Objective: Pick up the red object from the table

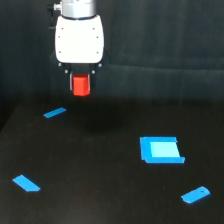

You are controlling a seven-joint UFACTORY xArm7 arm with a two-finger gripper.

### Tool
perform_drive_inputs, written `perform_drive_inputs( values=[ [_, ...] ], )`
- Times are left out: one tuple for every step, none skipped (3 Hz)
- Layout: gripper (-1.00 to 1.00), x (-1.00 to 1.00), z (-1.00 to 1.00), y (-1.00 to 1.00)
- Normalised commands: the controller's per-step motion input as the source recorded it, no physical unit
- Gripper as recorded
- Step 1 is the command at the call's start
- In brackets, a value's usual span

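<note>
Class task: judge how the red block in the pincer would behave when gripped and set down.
The red block looks rigid: it keeps its chunky shape in the pincer. Probably light, since it hangs above the table without sagging. Its smooth sides might slip.

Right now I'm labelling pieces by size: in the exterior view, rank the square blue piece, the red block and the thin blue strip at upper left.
1. Square light-blue flat piece
2. Red-orange chunky block, held in the gripper
3. Thin blue strip
The block hangs farther back, so true sizes may differ.
</note>
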Motion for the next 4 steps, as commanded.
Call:
perform_drive_inputs(
  values=[
    [-0.96,0.01,0.05,0.04],
    [-0.99,-0.01,0.04,-0.03],
    [-0.92,0.10,0.08,-0.03],
    [-1.00,0.02,0.05,-0.17]
  ],
)
